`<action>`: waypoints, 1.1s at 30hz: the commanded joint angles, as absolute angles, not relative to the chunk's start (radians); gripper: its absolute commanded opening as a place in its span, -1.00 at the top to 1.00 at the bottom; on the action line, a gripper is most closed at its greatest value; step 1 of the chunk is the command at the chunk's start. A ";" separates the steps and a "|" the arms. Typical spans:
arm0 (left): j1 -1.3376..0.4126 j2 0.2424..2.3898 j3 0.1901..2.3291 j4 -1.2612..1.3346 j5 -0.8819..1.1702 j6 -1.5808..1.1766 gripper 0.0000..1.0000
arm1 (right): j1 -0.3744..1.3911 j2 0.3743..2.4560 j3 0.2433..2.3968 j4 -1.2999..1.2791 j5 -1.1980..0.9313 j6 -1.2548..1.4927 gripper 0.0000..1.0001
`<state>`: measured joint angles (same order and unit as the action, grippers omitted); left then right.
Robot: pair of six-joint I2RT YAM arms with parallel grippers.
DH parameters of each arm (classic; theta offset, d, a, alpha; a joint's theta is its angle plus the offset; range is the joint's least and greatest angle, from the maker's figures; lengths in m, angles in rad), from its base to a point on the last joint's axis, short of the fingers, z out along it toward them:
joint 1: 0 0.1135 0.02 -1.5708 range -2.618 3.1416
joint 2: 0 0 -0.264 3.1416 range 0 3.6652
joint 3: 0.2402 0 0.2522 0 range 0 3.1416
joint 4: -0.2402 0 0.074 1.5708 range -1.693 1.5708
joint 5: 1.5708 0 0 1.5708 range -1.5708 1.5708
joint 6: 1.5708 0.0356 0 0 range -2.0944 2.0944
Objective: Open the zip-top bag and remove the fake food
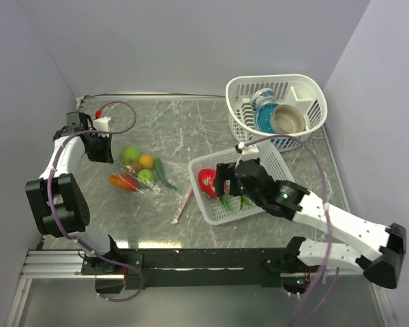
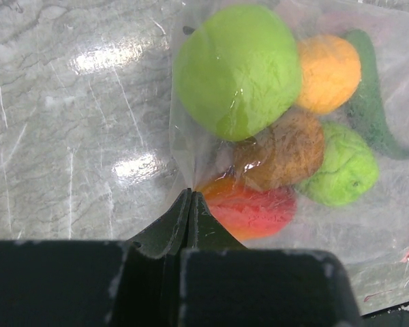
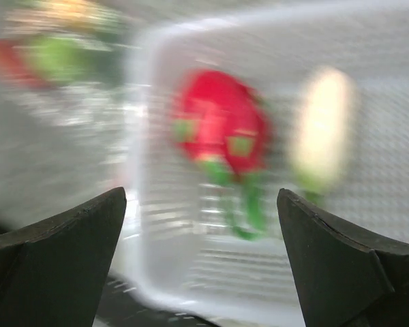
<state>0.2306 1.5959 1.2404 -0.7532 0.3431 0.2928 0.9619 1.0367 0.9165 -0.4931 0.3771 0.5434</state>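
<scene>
The right tool point(image 1: 233, 182) hangs wide open and empty over the rectangular basket point(image 1: 273, 167). Below it, a red piece point(image 3: 221, 122) and a cream oblong point(image 3: 320, 129) show only as blur. The left tool point(image 2: 191, 197) is closed, pinching the zip-top bag point(image 2: 184, 136) by its edge on the worktop point(image 2: 68, 136). The fake food point(image 2: 238, 68) lies just beyond its tips, and the bag's far end is cut off.

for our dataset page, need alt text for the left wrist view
Shut left gripper pinches the edge of a clear bag on a grey table; inside, fake food: green balls, an orange, a brown piece, a red piece.
</scene>
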 commanded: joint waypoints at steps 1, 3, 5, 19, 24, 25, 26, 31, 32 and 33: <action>0.233 1.565 1.243 -0.753 0.367 0.298 0.99 | 1.081 1.061 0.917 -0.214 0.177 0.434 -1.00; 0.232 1.557 1.227 -0.732 0.338 0.302 0.98 | 1.135 1.101 0.890 -0.129 0.069 0.431 -1.00; 0.232 1.551 1.192 -0.709 0.298 0.317 0.98 | 1.169 1.178 0.871 -0.003 0.006 0.448 -1.00; 0.262 1.568 0.994 -0.488 0.028 0.434 0.98 | 1.186 1.585 1.005 -0.086 0.314 0.522 -0.10; 0.285 1.580 1.022 -0.509 0.025 0.448 0.98 | 1.183 1.594 0.997 -0.087 0.385 0.496 0.02; 0.287 1.578 1.057 -0.528 0.032 0.443 0.98 | 1.181 1.603 1.002 -0.084 0.388 0.492 0.01; 0.287 1.575 1.081 -0.557 0.044 0.439 0.98 | 1.180 1.611 1.005 -0.081 0.390 0.486 0.01; 0.279 1.502 1.357 -0.898 0.299 0.382 0.98 | 1.180 1.681 1.057 -0.077 0.405 0.474 0.02; 0.275 1.496 1.400 -0.947 0.337 0.376 0.98 | 1.178 1.689 1.057 -0.072 0.406 0.476 0.02; 0.267 1.487 1.442 -0.991 0.366 0.374 0.98 | 1.178 1.697 1.057 -0.066 0.405 0.474 0.01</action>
<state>0.2836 1.5795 1.2442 -0.7624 0.1677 0.4057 1.1851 1.6527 1.0241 -0.0772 0.3538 0.4923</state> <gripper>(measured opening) 0.021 0.492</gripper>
